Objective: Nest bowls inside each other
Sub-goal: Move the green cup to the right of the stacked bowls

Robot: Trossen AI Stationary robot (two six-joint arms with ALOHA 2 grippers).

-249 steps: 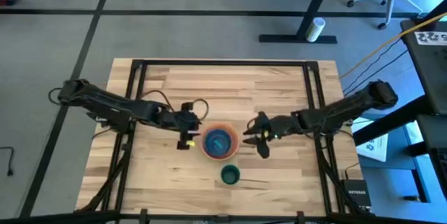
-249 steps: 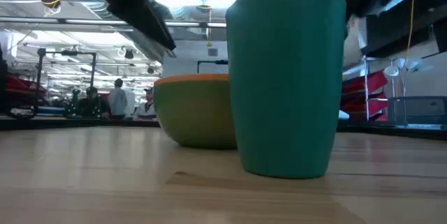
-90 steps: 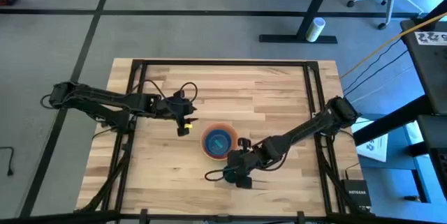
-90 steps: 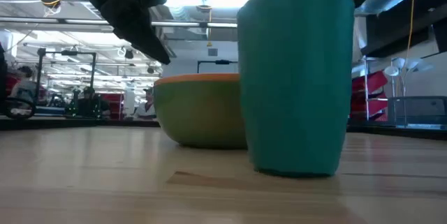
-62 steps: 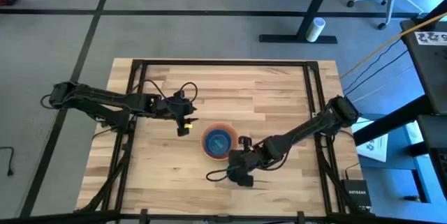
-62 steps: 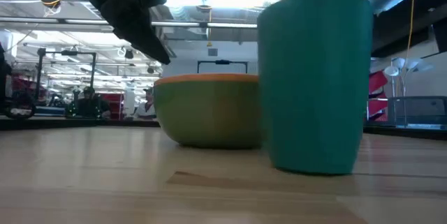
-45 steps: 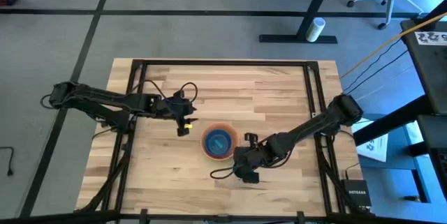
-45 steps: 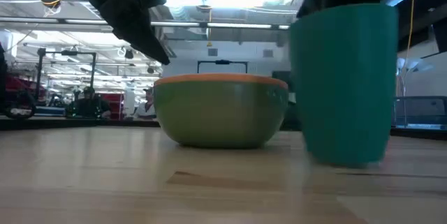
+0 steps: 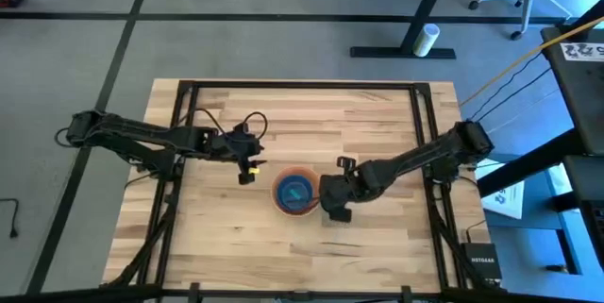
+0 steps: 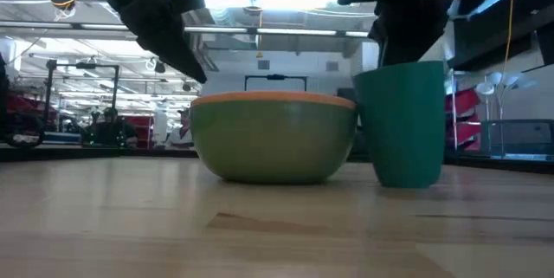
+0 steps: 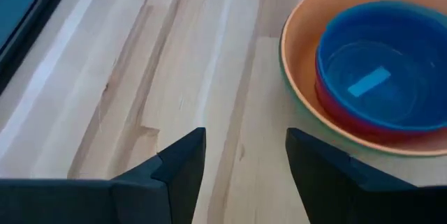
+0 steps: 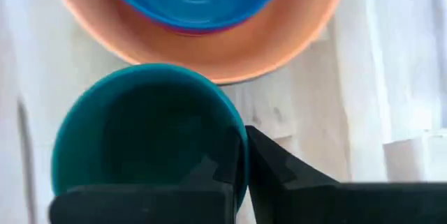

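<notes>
A nested stack of bowls (image 9: 295,193) stands mid-table: green outside (image 10: 273,144), then orange (image 11: 300,35), red, and blue innermost (image 11: 377,63). A small dark teal cup (image 12: 147,133) stands upright just right of the stack (image 10: 402,126), and my right gripper (image 9: 323,205) is shut on its rim. Its base touches the table. My left gripper (image 9: 247,167) hangs open left of the stack, with nothing between its fingers (image 11: 244,161). My right gripper pinches the teal cup's rim (image 12: 241,147) on the side away from the stack. One finger (image 12: 209,178) is inside the cup and the other (image 12: 286,175) outside its wall. The fingers come from above, pointing down, and the cup stays upright, mouth up.
A black frame (image 9: 302,86) runs around the wooden table top. Bare wood lies near the front edge (image 9: 302,256) and behind the stack. Cables trail from both arms over the table.
My right gripper has carried the teal cup from near the table's front edge toward the far edge and a little right, up beside the stack's right side. The cup has stayed upright. My left arm has kept still.
</notes>
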